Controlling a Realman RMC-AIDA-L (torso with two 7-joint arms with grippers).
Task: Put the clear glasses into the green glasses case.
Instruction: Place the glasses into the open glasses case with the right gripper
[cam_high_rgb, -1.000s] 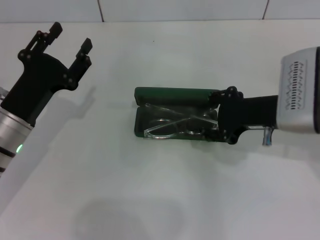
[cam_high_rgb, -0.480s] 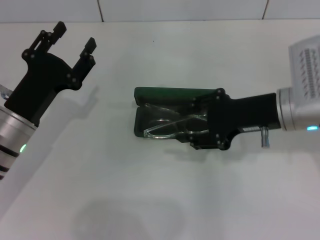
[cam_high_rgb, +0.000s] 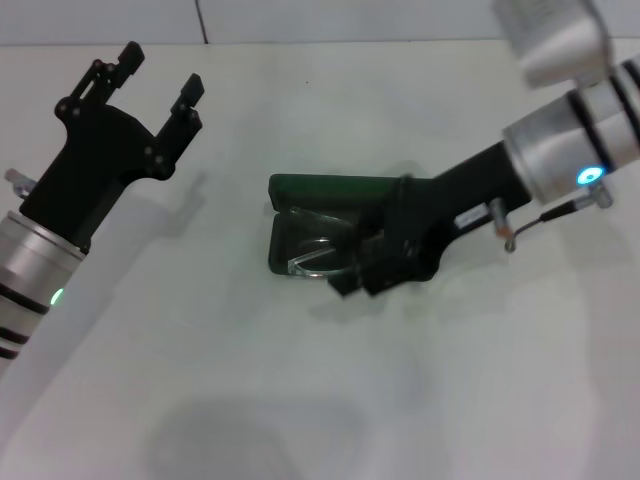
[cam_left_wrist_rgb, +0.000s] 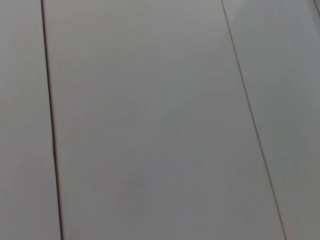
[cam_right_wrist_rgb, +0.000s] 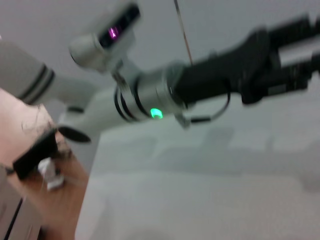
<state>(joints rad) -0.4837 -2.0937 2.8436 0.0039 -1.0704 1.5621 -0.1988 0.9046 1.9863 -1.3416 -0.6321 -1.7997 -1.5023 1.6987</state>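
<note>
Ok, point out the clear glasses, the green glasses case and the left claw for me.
clear glasses (cam_high_rgb: 318, 255): head view, on the visible lens.
green glasses case (cam_high_rgb: 330, 188): head view, on the raised lid.
left claw (cam_high_rgb: 160, 78): head view, midway between its fingertips.

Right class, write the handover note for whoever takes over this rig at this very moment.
Left gripper: raised on the table's left side, fingers open, holding nothing.
Right gripper: low over the right end of the green glasses case.
The clear glasses lie inside the open case.
Done: glasses appear placed in the case.
Left: withdraw the right arm; the lid is still up.
</note>
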